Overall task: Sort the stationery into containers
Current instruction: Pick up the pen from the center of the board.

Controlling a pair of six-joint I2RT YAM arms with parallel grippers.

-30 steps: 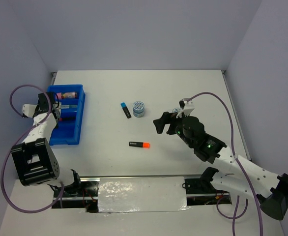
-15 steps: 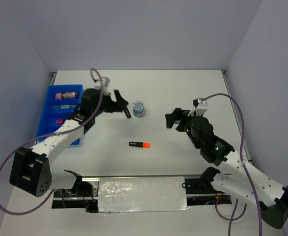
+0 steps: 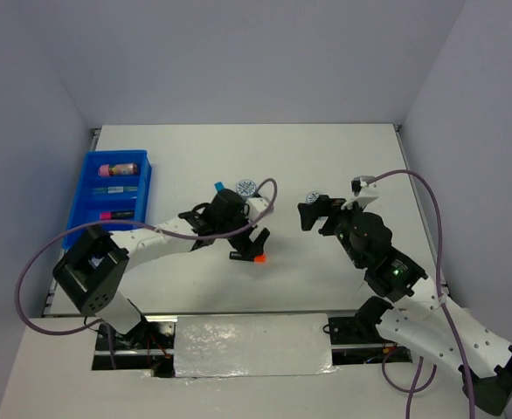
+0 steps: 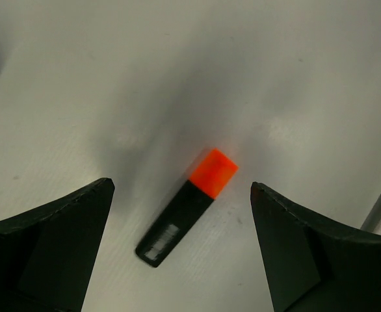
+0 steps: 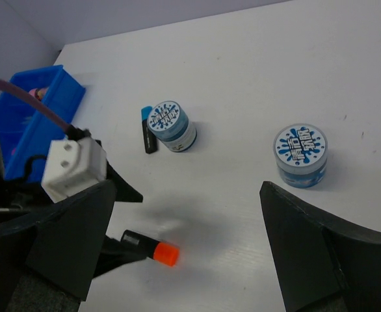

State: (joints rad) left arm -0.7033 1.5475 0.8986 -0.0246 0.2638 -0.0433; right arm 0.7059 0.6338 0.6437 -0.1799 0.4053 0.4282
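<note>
**Orange-capped highlighter** [image 4: 177,222]: we find it flat on the table [image 3: 343,157], well apart from the blue tray [image 3: 148,183], with its cap pointing away from the tray.

**Left gripper** [image 4: 181,187]: it is spread wide and holding nothing. It hangs over the highlighter with a finger on either side, which we judge to be a line-up for a pick. The highlighter lies slantwise between the fingers, so we think a small wrist turn would square the grip.

**Right gripper** [image 5: 187,188]: it too gapes wide and empty. It sits off to its own side near one small lidded tub, probably to keep out of the left arm's way.

**Unsorted** — a second small lidded tub, with a blue-capped highlighter [image 5: 147,133] just beside it.

**Tray** — it holds a pink tube [image 3: 116,168] in the far compartment. The other contents are too small for us to name.
</note>
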